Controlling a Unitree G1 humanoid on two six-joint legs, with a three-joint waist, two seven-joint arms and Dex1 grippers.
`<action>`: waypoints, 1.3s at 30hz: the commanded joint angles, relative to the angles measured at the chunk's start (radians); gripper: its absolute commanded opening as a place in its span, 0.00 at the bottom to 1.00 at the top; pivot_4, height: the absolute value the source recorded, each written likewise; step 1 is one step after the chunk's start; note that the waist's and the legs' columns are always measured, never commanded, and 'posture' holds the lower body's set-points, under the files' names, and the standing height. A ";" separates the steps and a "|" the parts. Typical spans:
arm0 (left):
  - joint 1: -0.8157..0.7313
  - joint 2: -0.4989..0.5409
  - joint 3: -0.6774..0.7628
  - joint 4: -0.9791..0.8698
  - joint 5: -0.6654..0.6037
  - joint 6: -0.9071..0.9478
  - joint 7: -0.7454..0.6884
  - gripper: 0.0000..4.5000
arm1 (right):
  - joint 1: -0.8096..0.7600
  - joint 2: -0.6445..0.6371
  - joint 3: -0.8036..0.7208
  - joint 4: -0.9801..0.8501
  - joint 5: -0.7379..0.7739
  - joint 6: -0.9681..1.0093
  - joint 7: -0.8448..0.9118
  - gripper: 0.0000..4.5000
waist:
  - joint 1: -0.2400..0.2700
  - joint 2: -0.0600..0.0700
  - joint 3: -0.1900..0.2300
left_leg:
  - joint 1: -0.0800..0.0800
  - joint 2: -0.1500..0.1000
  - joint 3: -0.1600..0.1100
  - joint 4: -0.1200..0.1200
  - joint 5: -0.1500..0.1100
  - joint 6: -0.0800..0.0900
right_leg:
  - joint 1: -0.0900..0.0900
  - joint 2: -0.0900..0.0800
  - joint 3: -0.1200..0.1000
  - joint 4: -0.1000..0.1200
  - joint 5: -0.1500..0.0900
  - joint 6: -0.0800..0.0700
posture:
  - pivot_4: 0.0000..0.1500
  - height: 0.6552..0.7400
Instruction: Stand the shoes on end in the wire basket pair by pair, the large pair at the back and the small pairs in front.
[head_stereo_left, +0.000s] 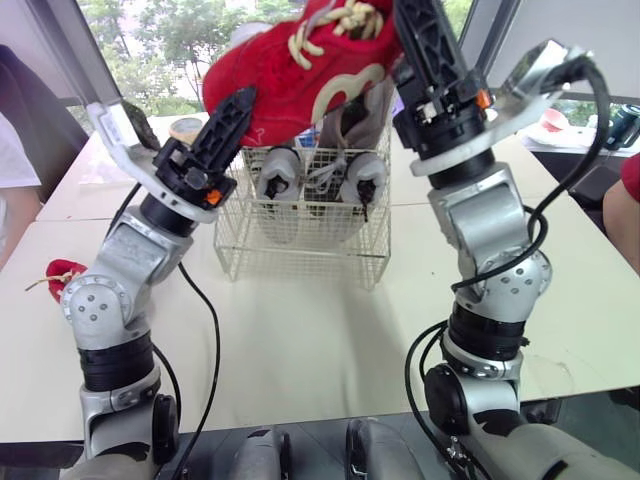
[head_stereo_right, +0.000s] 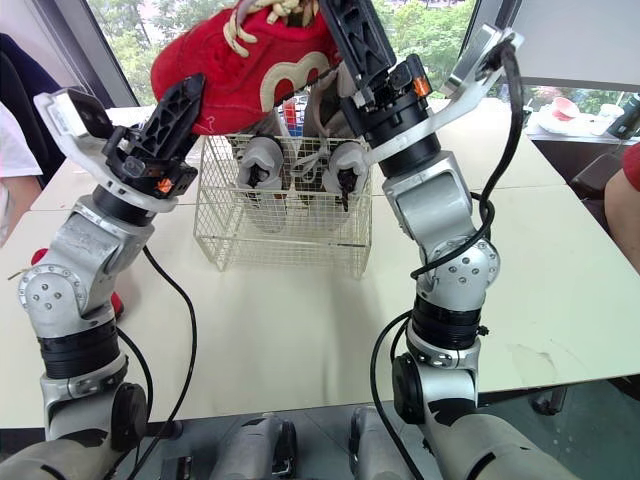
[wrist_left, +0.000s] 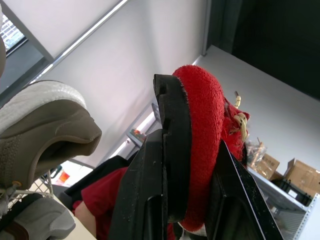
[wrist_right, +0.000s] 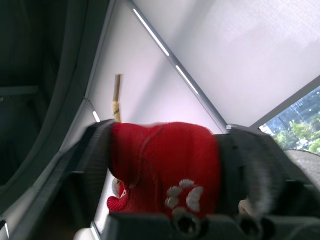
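A small red shoe (head_stereo_left: 300, 75) with cream laces hangs in the air above the white wire basket (head_stereo_left: 300, 255). My left gripper (head_stereo_left: 240, 105) is shut on its left end, the red suede pressed between the fingers (wrist_left: 172, 150). My right gripper (head_stereo_left: 420, 40) is closing on its right end, and the right wrist view has the red shoe (wrist_right: 165, 167) between both fingers. Two small grey shoes (head_stereo_left: 280, 178) (head_stereo_left: 362, 180) stand on end at the basket's front. A taupe shoe (head_stereo_left: 355, 120) stands behind them. A second red shoe (head_stereo_left: 62, 272) lies on the table at far left.
The basket stands mid-table, with bare white tabletop (head_stereo_left: 320, 330) in front of it. A person in white (head_stereo_left: 12, 170) sits at the left edge and a red sleeve (head_stereo_left: 628, 180) shows at the right. A pink dish (head_stereo_left: 553, 121) and dark cup (head_stereo_left: 622, 125) sit at the back right.
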 joint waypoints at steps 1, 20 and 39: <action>-0.011 0.013 -0.011 -0.032 0.017 -0.007 -0.005 0.06 | -0.025 -0.006 0.003 -0.028 0.017 -0.012 0.012 0.44 | 0.000 0.000 0.000 | 0.000 0.000 0.000 0.000 0.000 0.000 | 0.000 0.000 0.000 0.000 0.000 0.000 | 1.00 1.00; 0.108 0.183 -0.033 -0.117 0.147 0.077 -0.043 0.99 | -0.133 -0.114 -0.066 0.033 0.065 -0.012 0.021 0.29 | -0.002 0.001 0.000 | -0.001 0.000 0.000 -0.001 0.000 0.000 | -0.001 0.000 0.000 -0.001 0.000 0.000 | 1.00 1.00; 0.387 0.268 -0.061 -0.397 0.471 0.044 0.120 0.99 | -0.157 -0.771 0.195 0.330 -0.594 -0.028 1.005 0.29 | 0.007 0.001 0.001 | -0.002 0.002 0.003 -0.002 -0.002 0.003 | -0.003 0.000 0.000 -0.005 -0.001 0.000 | 1.00 1.00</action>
